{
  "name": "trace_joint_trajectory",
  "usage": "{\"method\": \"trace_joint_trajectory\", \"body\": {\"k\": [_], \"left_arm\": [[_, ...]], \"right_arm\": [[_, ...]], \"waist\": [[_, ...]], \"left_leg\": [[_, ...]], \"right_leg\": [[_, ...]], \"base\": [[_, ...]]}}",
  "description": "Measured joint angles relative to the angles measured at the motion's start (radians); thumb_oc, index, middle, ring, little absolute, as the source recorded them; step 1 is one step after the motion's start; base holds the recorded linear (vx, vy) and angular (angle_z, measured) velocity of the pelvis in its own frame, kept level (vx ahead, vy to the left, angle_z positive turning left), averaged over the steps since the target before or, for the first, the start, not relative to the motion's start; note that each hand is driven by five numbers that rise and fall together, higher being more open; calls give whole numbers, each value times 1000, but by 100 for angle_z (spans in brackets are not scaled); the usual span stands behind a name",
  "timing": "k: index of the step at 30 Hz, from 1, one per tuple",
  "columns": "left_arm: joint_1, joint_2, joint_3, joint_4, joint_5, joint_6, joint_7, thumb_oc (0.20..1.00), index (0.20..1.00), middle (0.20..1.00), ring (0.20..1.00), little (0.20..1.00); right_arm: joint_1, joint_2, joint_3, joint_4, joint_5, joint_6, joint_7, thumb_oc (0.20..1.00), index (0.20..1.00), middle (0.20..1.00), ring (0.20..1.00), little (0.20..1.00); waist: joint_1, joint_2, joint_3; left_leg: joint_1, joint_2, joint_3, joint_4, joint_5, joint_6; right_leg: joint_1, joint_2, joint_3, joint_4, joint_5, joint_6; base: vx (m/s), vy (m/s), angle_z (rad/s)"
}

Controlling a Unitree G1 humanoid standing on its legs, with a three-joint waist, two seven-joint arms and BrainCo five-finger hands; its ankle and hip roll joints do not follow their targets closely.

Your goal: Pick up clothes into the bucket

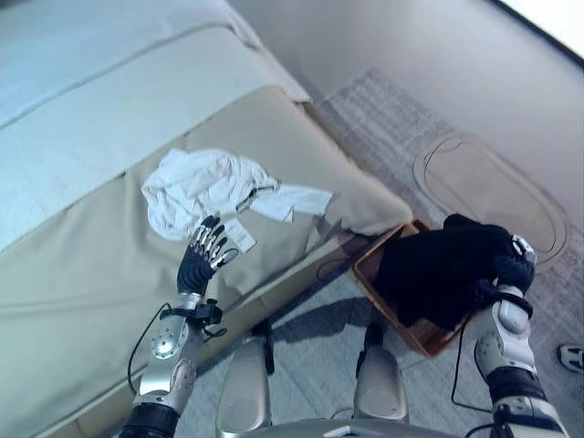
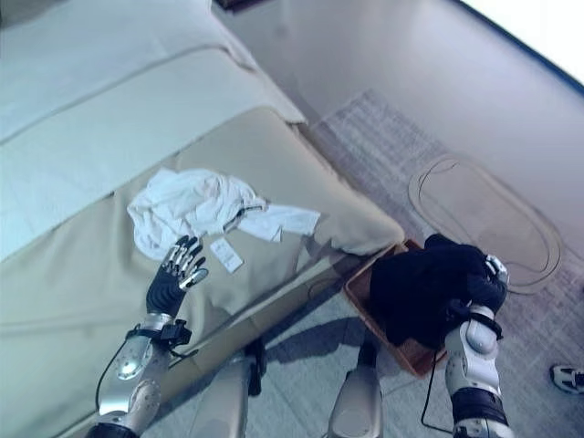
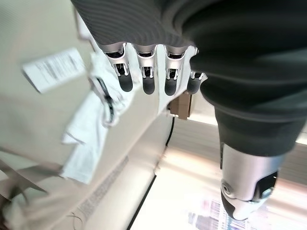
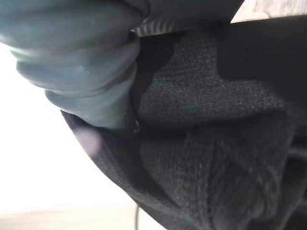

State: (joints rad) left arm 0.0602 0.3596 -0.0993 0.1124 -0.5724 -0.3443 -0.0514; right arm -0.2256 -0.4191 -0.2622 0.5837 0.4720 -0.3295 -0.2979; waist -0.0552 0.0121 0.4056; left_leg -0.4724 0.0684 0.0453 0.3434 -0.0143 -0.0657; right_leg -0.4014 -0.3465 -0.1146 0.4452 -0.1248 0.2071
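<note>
One white garment (image 1: 208,189), crumpled on the bed cover, with one white paper tag (image 1: 241,234) just beside it
One black garment (image 1: 444,271), held by the right hand, partly over the bucket
One brown bucket (image 1: 370,274) on the floor at the bed's corner
One bed (image 1: 82,274), one beige cover over it
One grey rug (image 1: 383,128) on the floor, one oval mat (image 1: 493,192) on the rug
Two robot hands: left hand (image 1: 203,251) over the bed, right hand (image 1: 511,265) at the black garment
One shoe (image 1: 572,356) at the edge, a person's
</note>
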Motion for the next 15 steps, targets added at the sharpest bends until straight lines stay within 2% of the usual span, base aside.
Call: {"method": "trace_joint_trajectory", "body": {"k": [1, 5, 7, 9, 15], "left_arm": [[-3, 12, -1, -12, -1, -4, 5, 1000, 1000, 1000, 1000, 1000], [0, 14, -7, -56, -1, -13, 15, 1000, 1000, 1000, 1000, 1000], [-5, 24, -24, -93, -1, -21, 24, 1000, 1000, 1000, 1000, 1000], [-12, 23, -41, -99, -1, -25, 26, 1000, 1000, 1000, 1000, 1000], [-19, 51, -40, -137, -13, -41, 49, 1000, 1000, 1000, 1000, 1000]], "right_arm": [[-18, -14, 0, 8, -1, 0, -11, 200, 200, 200, 200, 200], [-51, -47, 0, 31, -1, -1, -44, 200, 200, 200, 200, 200], [-92, -85, -1, 88, 1, -14, -64, 200, 200, 200, 200, 200], [-102, -114, 0, 97, 2, -15, -79, 200, 200, 200, 200, 200], [-147, -178, 4, 101, -1, -15, -101, 200, 200, 200, 200, 200]], "waist": [[1, 1, 8], [1, 9, 45], [-8, 18, 61], [-14, 32, 70], [-8, 45, 84]], "left_leg": [[-42, 2, 2, 7, 0, 0], [-115, 19, 1, 27, -2, -2], [-187, 18, -8, 104, -20, 21], [-219, 18, -16, 134, -22, 17], [-314, 20, -11, 161, -16, 24]], "right_leg": [[-61, -2, 11, 43, -15, -6], [-168, 11, 27, 120, -38, -32], [-238, 12, 41, 171, -47, -37], [-271, 18, 60, 203, -58, -35], [-392, 22, 83, 259, -58, -45]], "base": [[-62, -11, 3], [-92, -7, -4], [-80, 9, -7], [-69, 7, -18], [-31, 4, -3]]}}
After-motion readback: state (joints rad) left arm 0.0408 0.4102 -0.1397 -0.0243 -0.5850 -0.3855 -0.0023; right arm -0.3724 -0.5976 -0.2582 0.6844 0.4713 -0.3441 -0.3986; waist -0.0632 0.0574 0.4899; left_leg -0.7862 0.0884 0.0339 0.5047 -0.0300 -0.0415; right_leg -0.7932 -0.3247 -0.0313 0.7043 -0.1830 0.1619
